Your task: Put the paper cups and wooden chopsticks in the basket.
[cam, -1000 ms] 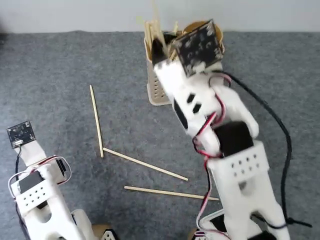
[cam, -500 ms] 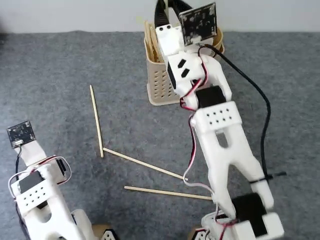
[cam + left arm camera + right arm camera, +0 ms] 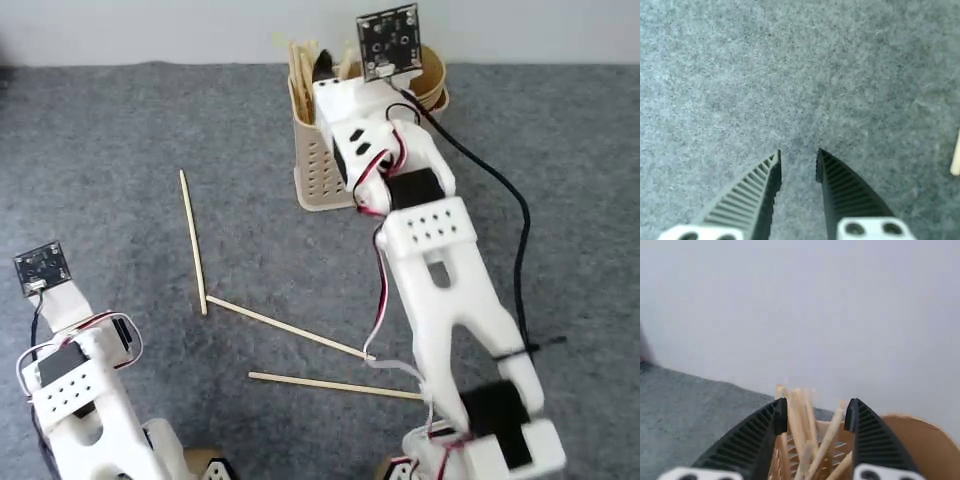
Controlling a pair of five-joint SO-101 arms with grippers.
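Our right hand [image 3: 815,415] hangs above the basket [image 3: 318,175] at the far edge of the grey desk [image 3: 120,130]. Its 2 fingers are spread apart and grasp nothing. Seen between them, a bundle of chopsticks [image 3: 801,416] stands upright in the basket. A brown paper cup [image 3: 436,78] shows at the basket's right end, just beside the arm, which hides how the cup sits. A white wall [image 3: 790,300] rises behind.

3 more chopsticks lie flat on the desk between the 2 arms. The far chopstick [image 3: 192,240] points away from us. Its near end lies just beside one end of the middle chopstick [image 3: 290,330], which slants toward the right arm. The near chopstick [image 3: 335,385] lies almost crosswise, and its right end reaches the right arm.

Our left hand [image 3: 797,159] is low over bare desk at the near left. Its fingers are parted by a narrow gap and hold nothing. A pale chopstick end [image 3: 955,160] lies near it, though we cannot tell which chopstick it belongs to.
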